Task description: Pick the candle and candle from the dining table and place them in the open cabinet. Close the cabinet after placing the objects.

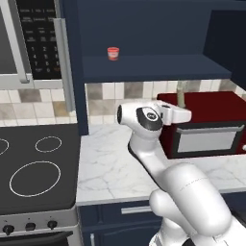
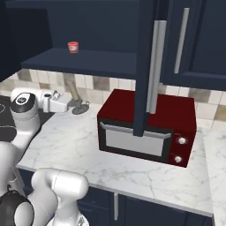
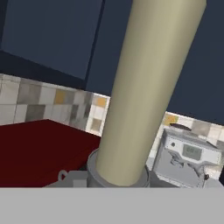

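Olive taper candle (image 3: 148, 87) fills your hand view, gripper (image 2: 74, 105) clamped on it (base hidden); carry phase, you lift next onto cabinet shelf (image 1: 153, 67).

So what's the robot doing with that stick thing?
The robot's gripper is holding a pale olive candle on a round dark base, up above the white counter beside the red microwave. The blue cabinet above is open, with a small red cup on its shelf.
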